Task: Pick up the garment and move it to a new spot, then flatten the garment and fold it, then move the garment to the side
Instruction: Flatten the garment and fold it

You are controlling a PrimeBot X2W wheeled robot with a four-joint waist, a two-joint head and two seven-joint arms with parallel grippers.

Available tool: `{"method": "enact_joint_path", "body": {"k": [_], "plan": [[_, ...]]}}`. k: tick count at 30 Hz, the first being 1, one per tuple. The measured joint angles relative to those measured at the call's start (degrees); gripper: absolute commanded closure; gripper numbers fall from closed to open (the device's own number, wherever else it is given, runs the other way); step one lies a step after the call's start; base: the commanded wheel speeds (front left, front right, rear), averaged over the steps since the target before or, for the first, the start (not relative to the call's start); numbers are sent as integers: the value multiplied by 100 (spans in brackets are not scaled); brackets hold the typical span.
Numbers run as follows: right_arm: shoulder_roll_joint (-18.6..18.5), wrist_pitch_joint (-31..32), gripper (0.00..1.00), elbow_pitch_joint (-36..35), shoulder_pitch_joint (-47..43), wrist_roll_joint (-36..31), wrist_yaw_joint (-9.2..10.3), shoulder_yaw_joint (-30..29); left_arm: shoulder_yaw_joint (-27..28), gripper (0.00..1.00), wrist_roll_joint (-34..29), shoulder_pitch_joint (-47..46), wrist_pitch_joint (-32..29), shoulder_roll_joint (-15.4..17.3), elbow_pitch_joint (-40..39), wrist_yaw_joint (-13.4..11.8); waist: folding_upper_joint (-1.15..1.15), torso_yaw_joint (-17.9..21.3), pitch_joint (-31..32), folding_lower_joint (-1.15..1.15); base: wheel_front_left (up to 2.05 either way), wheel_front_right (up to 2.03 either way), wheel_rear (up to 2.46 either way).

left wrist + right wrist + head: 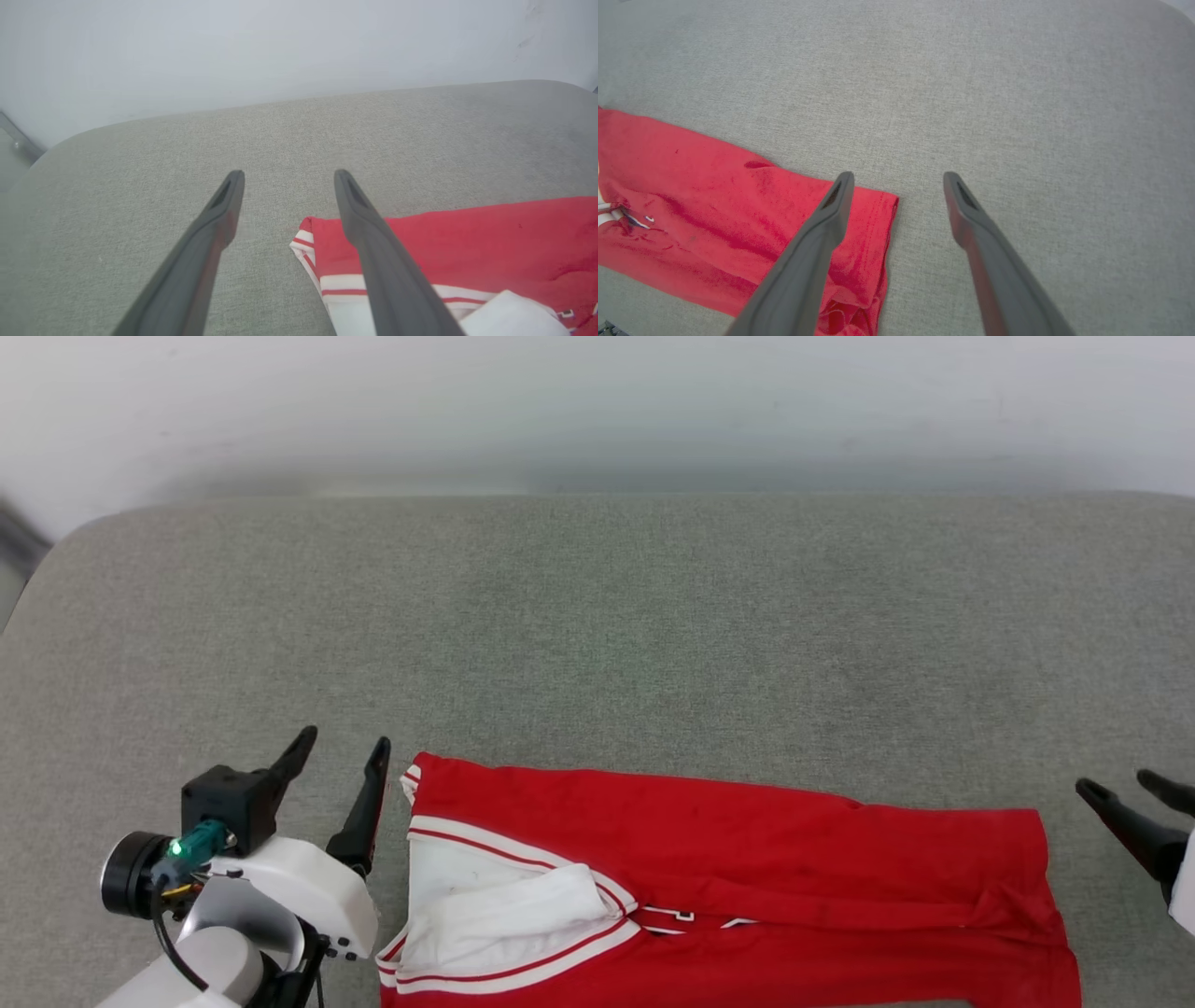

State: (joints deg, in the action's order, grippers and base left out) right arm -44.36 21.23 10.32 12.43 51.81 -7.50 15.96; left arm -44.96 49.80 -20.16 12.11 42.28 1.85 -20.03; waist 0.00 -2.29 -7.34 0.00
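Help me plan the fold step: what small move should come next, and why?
Probably lower the right claw onto the plain red end beside it and pinch. Both claws stand open and off the cloth, the left claw past the other end, and the garment lies as a long band on the cushion, so an end needs gripping to fold it over.

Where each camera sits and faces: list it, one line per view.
Head: on the head, facing down at the garment on grey fabric; left tool lower left, right tool right edge.
Left wrist: along its open tool, toward the garment's striped corner.
Right wrist: along its open tool, toward the garment's plain red end.
All three share the garment.
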Motion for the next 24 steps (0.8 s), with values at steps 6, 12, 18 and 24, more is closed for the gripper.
{"method": "enact_joint_path", "body": {"k": [6, 12, 18, 24], "plan": [[335, 269, 0, 345, -181, 138, 0, -254, 455, 0, -385, 254, 272, -359, 174, -321, 0, -82, -120, 0, 0, 0, 0], [658, 546, 0, 712, -367, 269, 0, -224, 1365, 0, -1177, 674, 285, -921, 58, -365, 0, -158, -225, 0, 0, 0, 0], [877, 876, 0, 782, -452, 672, 1, -101, 2109, 0, -1863, 1146, 287, -1480, -11, -126, 0, -218, -298, 0, 0, 0, 0], [1051, 1007, 0, 588, -565, 1025, 1, 135, 2594, 0, -2492, 1465, 287, -2033, 1, 136, 0, -259, -333, 0, 0, 0, 0]]}}
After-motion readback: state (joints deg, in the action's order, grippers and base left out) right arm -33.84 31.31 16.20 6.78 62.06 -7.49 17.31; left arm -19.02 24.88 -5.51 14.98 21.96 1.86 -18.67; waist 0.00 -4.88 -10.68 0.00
